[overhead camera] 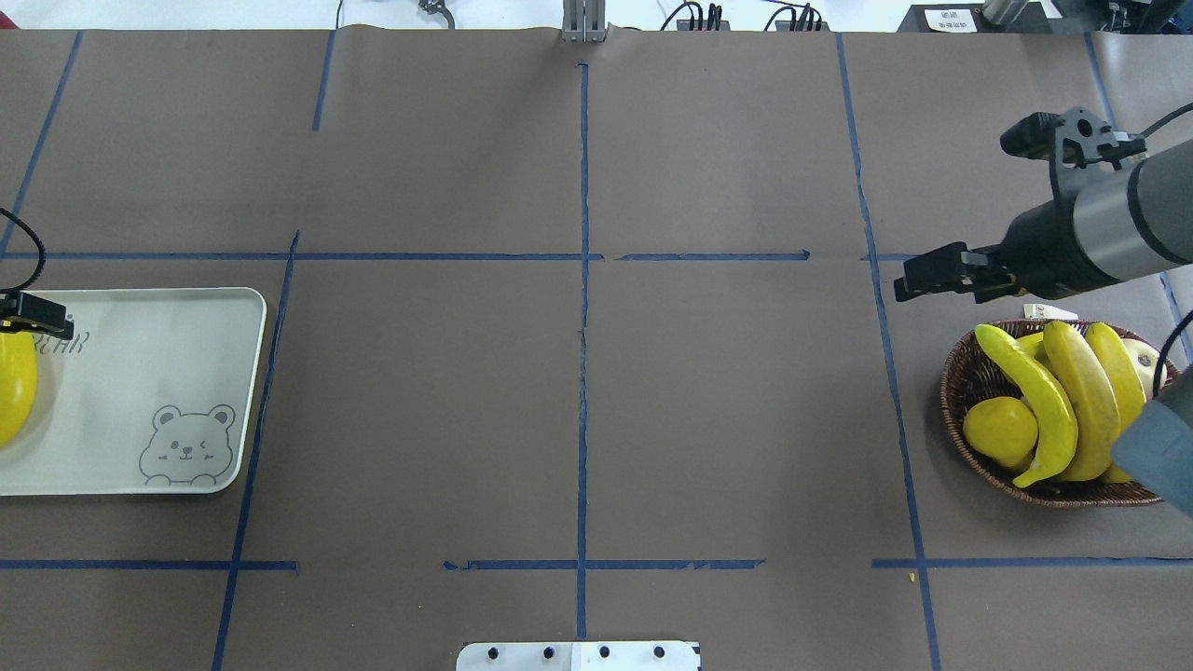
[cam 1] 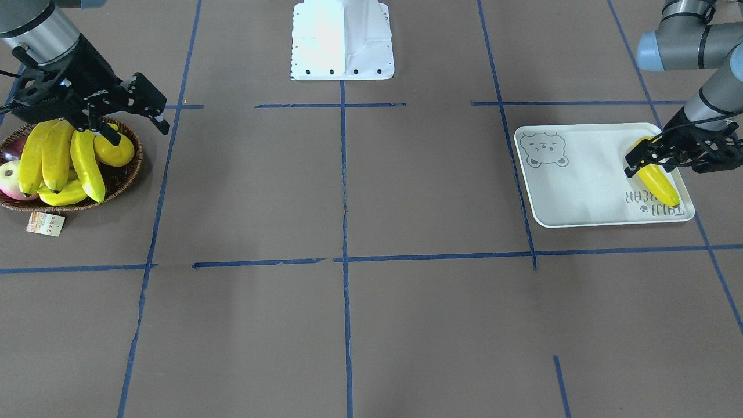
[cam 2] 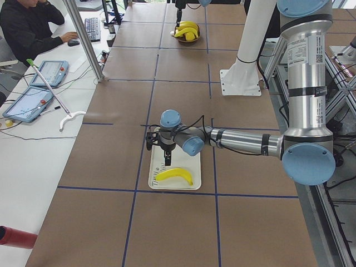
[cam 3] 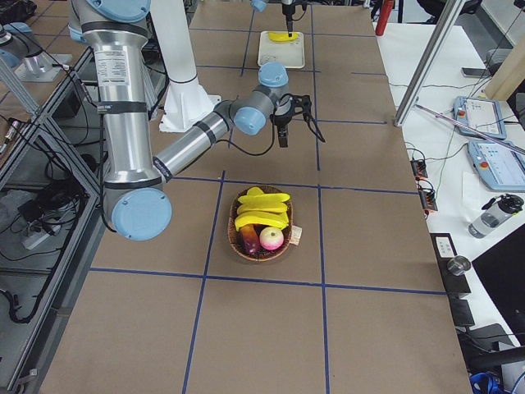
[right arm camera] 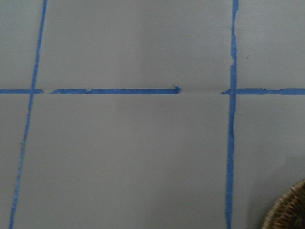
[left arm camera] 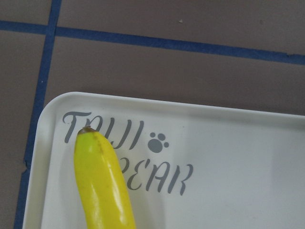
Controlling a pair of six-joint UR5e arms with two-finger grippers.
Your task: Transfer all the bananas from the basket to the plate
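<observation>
At the table's left end, a single banana lies flat on the plate. It runs along the short edge that carries the grey lettering, with its dark tip over the letters near a rounded corner. The left gripper sits over the banana, its black fingers open and pointing down. They stand clear of the fruit. The banana is long, curved, glossy yellow and plastic-looking. The plate is smooth, off-white and rectangular, with a bear face drawn at its opposite end.

At the far, right end of the table, three bananas lie side by side across the basket, an oval of dark-brown woven wicker. A round lemon and a pink apple sit beside them, and a paper tag lies on the table by the rim. The right gripper hovers just off the basket's rim, toward the table's middle, jaws spread wide, empty and touching nothing. Blue tape lines cross the matte brown table cover.
</observation>
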